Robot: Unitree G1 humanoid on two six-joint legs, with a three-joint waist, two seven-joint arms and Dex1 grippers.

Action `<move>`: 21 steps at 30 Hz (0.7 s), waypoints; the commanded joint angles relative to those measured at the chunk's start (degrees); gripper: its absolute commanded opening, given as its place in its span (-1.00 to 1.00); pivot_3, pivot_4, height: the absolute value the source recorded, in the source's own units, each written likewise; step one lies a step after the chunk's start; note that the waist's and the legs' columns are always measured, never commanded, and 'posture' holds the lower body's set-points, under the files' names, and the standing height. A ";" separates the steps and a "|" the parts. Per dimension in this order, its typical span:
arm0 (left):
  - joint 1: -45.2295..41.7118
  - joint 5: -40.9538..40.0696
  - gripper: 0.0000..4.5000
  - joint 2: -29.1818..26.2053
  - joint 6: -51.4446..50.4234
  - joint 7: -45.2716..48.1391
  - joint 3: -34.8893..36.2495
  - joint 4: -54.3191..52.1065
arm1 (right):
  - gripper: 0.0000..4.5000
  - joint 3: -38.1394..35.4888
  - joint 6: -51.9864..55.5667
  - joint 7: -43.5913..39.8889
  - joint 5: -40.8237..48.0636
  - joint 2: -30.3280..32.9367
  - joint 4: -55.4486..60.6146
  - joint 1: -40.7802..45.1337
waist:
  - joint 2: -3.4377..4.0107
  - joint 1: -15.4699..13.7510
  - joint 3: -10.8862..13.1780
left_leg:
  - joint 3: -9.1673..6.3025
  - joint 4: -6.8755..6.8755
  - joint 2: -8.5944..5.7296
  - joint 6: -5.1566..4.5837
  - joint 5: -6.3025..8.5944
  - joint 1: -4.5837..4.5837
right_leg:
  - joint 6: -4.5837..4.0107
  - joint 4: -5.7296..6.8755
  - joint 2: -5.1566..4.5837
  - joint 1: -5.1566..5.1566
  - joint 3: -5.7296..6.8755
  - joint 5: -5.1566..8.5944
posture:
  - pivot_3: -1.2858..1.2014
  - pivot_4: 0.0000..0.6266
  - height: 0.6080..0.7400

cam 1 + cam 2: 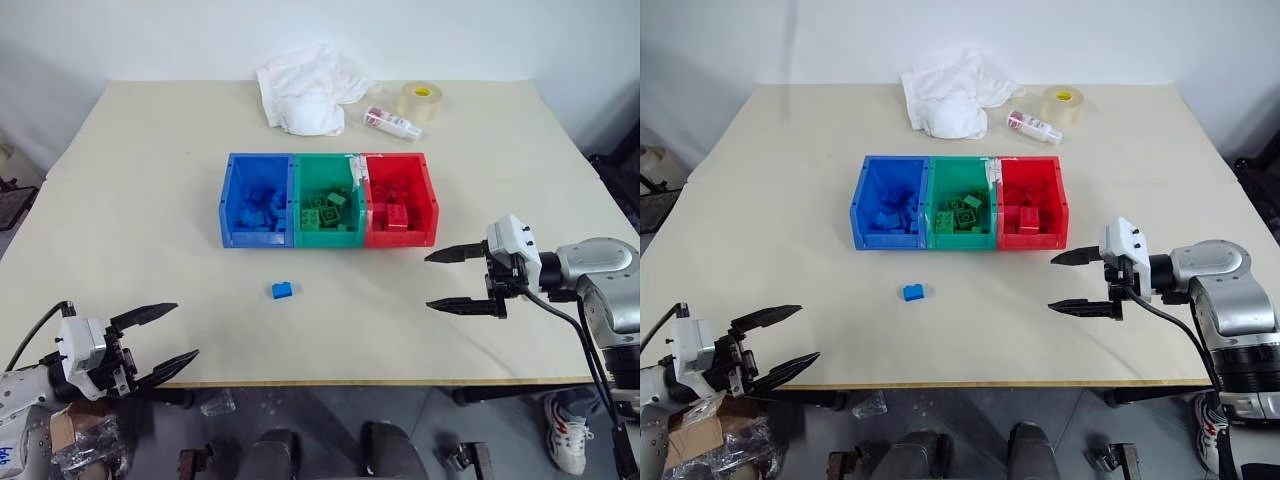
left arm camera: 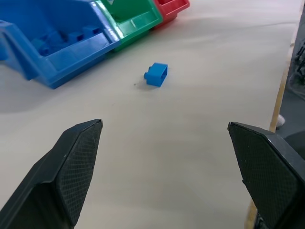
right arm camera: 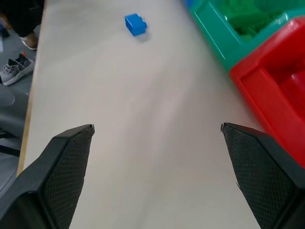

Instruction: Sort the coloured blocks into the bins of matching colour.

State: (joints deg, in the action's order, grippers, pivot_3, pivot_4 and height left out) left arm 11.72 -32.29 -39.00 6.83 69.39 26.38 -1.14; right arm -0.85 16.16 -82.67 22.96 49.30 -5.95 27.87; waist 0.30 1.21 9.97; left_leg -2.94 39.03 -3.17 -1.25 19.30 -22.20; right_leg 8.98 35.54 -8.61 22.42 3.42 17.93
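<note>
Three joined bins sit mid-table: a blue bin [image 1: 233, 205], a green bin [image 1: 328, 165] and a red bin [image 1: 425, 205], each holding several blocks of its own colour. One small blue block [image 1: 283, 290] lies loose on the table in front of the blue bin, also seen as the blue block [image 2: 157, 74] in the left wrist view. My left gripper [image 1: 160, 342] hangs open at the table's near left corner, empty. Over the table's right side, level with the loose block, my right gripper [image 1: 447, 280] stands open and empty, pointing left.
At the table's far edge lie a white cloth [image 1: 310, 92], a small white bottle [image 1: 391, 122] and a clear tape roll [image 1: 421, 100]. The table's front edge [image 1: 380, 381] runs just in front of my left gripper.
</note>
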 commanded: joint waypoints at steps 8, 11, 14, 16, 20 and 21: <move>-10.83 6.44 1.00 2.09 -3.27 -7.67 -11.26 -2.52 | 0.98 -0.98 1.27 4.98 1.10 -1.71 4.89 0.24 | 0.00 -1.44 0.00 | -0.01 0.06 -0.06 -0.02 0.01 0.00 | 0.00 0.06 0.00 0.00 0.00 0.00 | 0.03 -0.52 1.00; -16.60 10.27 1.00 4.12 -2.62 -8.79 -16.98 -0.05 | 0.98 -1.30 1.71 6.44 1.22 -2.04 6.29 -0.41 | 0.00 -1.33 0.00 | 0.00 0.07 -0.07 -0.02 0.00 0.00 | 0.01 0.12 0.02 -0.01 0.02 0.00 | 0.03 -0.52 1.00; -22.80 13.77 1.00 6.88 -0.57 -9.42 -21.78 4.79 | 0.98 -1.91 2.28 8.25 1.53 -2.20 8.03 -1.45 | 0.00 -1.30 0.00 | 0.03 0.08 -0.06 -0.01 0.00 0.00 | 0.01 0.16 0.04 0.01 0.06 -0.01 | 0.03 -0.52 1.00; -25.94 15.11 1.00 8.31 0.67 -8.61 -24.14 8.03 | 0.98 -2.32 2.61 9.19 1.79 -2.05 9.31 -2.46 | -0.01 -1.30 0.00 | 0.03 0.09 -0.07 -0.01 0.00 0.00 | 0.02 0.19 0.04 0.00 0.10 -0.01 | 0.03 -0.52 1.00; -30.55 18.62 1.00 9.72 1.55 -8.91 -27.76 13.81 | 0.98 -3.64 3.60 11.13 2.61 -1.67 12.05 -4.63 | -0.01 -1.19 0.00 | 0.04 0.09 -0.09 -0.01 0.00 -0.01 | 0.02 0.19 0.05 0.01 0.13 -0.01 | 0.03 -0.52 1.00; -31.15 19.26 1.00 9.74 1.37 -9.07 -28.35 14.61 | 0.98 -3.92 3.72 11.49 2.73 -1.58 12.47 -5.03 | -0.01 -1.15 0.01 | 0.08 0.08 -0.09 -0.01 0.00 0.00 | 0.02 0.20 0.05 0.01 0.12 -0.01 | 0.03 -0.52 1.00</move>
State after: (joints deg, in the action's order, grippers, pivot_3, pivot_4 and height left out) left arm -18.71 -14.08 -29.22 7.35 60.61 -1.40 12.76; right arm -2.64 19.71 -71.94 24.14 46.98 4.02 22.85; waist 0.29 0.06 9.97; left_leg -2.86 39.11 -3.26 -1.26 19.29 -22.21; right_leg 9.01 35.75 -8.56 22.45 3.54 17.92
